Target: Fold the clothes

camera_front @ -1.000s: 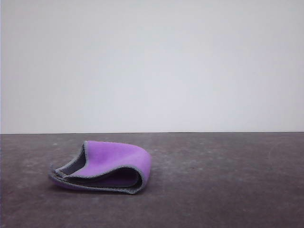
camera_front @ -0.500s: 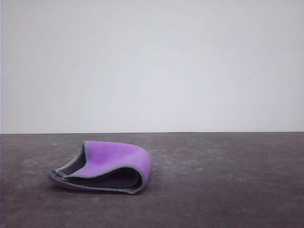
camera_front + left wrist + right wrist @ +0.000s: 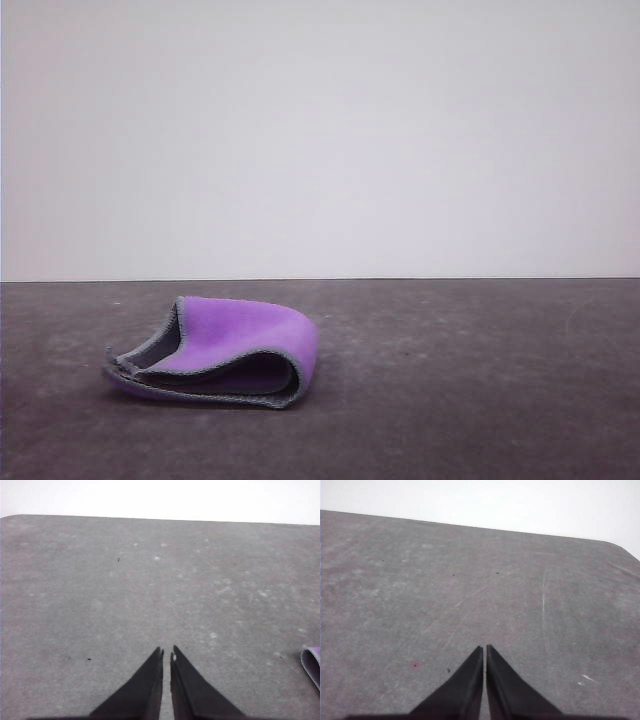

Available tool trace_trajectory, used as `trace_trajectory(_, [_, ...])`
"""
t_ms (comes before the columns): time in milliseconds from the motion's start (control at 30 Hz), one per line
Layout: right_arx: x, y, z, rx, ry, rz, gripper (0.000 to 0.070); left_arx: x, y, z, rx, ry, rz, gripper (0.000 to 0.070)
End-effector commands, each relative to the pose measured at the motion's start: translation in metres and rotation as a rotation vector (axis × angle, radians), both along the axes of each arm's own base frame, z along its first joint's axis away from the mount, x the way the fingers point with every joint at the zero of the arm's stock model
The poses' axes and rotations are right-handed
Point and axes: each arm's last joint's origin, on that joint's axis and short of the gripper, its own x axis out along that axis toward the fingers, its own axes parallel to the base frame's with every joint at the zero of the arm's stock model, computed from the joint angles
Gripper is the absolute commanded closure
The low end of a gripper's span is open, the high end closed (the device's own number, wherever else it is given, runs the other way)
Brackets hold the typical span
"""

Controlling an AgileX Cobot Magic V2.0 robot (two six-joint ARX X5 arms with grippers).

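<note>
Both hands hang over the bare grey desk (image 3: pixel 480 400), the left hand (image 3: pixel 167 652) and the right hand (image 3: pixel 484 648) each with fingers pressed together, holding nothing. On the desk lies the cloth (image 3: pixel 225 350), loosely folded, purple face outward, apart from both hands.

One cloth (image 3: pixel 235 345) (folded), one table (image 3: pixel 480 400), two closed jaws.
</note>
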Motion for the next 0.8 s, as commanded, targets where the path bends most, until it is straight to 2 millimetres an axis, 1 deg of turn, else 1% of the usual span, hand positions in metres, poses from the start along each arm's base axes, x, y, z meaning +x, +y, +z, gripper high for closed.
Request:
trace_trajectory(0, [0.0004, -0.0002, -0.0003, 0.017, -0.009, -0.008, 0.0693, 0.0001, 0.0001, -0.0059, -0.007, 0.032, 0.002, 0.0684])
trace_trajectory(767, [0.0004, -0.0002, -0.0003, 0.017, -0.009, -0.008, 0.0693, 0.0001, 0.0001, -0.0059, -0.007, 0.032, 0.002, 0.0684])
